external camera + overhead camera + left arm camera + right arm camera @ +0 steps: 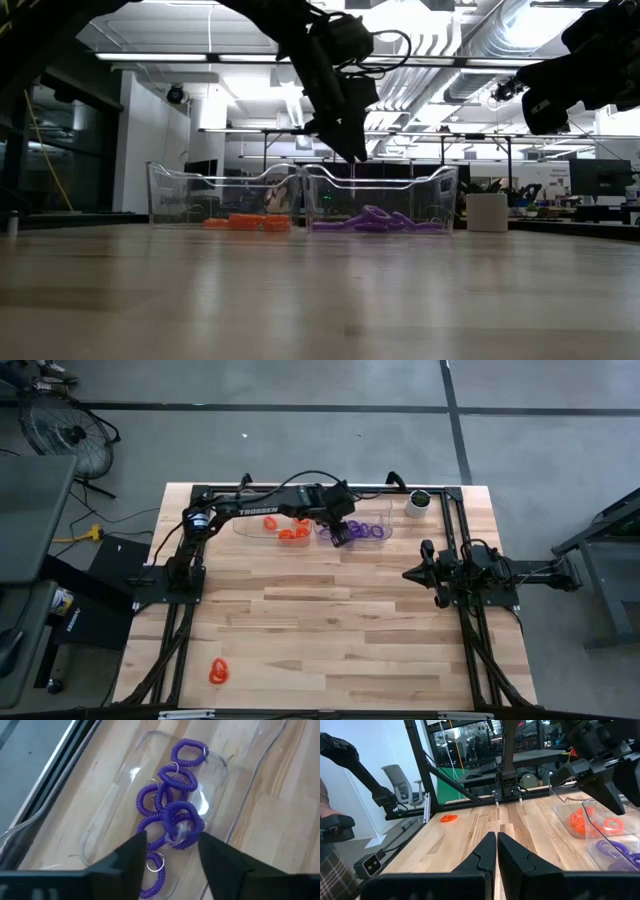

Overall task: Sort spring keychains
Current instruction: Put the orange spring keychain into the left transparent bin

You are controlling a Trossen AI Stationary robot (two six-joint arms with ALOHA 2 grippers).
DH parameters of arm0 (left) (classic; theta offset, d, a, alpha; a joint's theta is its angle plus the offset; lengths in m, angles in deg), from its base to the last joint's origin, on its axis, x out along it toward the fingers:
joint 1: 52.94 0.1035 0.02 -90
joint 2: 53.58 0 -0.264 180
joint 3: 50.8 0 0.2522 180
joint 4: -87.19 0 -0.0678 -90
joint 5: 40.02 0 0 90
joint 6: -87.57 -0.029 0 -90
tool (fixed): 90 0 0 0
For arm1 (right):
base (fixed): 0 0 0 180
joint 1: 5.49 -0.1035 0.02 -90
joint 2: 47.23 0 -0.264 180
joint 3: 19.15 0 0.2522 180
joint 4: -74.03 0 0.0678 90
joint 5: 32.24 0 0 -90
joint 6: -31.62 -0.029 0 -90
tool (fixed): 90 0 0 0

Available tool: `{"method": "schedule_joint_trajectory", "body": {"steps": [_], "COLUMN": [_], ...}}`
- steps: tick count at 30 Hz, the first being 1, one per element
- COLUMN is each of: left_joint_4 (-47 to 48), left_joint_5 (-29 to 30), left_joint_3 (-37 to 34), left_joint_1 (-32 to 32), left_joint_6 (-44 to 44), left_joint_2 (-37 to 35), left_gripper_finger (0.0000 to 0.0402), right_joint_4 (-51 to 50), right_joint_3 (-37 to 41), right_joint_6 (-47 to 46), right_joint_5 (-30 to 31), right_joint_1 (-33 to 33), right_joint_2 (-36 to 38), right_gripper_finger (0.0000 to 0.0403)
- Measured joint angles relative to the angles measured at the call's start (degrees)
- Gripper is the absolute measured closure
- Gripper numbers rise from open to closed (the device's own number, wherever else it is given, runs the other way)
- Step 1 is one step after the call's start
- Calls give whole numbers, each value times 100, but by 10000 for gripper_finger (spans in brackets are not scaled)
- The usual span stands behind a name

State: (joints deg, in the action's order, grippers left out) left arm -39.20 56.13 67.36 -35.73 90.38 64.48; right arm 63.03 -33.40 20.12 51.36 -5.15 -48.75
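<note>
Several purple spring keychains [172,810] lie heaped in a clear tray [362,532] at the table's far edge; orange ones [290,528] lie in the clear tray beside it on the left. Two orange keychains rest alone near the table's near left corner, also seen as orange keychains [448,818] in the right wrist view. My left gripper [172,847] hangs open above the purple tray, holding nothing. My right gripper [496,845] is shut, parked above the table's right side.
A small white cup with a dark top [418,503] stands at the far right corner, next to the purple tray. The black arm frames [170,575] line both sides of the table. Bare wood spreads over the middle and near part. A person's arm [325,795] shows beyond the table.
</note>
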Motion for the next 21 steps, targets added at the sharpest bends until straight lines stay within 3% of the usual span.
{"method": "schedule_joint_trajectory", "body": {"steps": [4,7,14,21], "left_joint_4": [132,470,1694,2578], "left_joint_5": [38,116,643,649], "left_joint_3": [0,-2,-2,-4], "left_joint_1": [0,0,0,2], "left_joint_6": [2,62,494,1289], "left_joint_2": [-4,-48,-300,-569], "left_gripper_finger": [181,169,196,236], "right_joint_4": [0,0,0,0], "right_joint_3": [-2,-1,0,-2], "right_joint_6": [0,0,2,1], "right_joint_5": [0,0,0,0], "right_joint_1": [-2,-2,-2,-2], "right_joint_2": [0,0,0,0], "right_gripper_finger": [391,391,391,391]}}
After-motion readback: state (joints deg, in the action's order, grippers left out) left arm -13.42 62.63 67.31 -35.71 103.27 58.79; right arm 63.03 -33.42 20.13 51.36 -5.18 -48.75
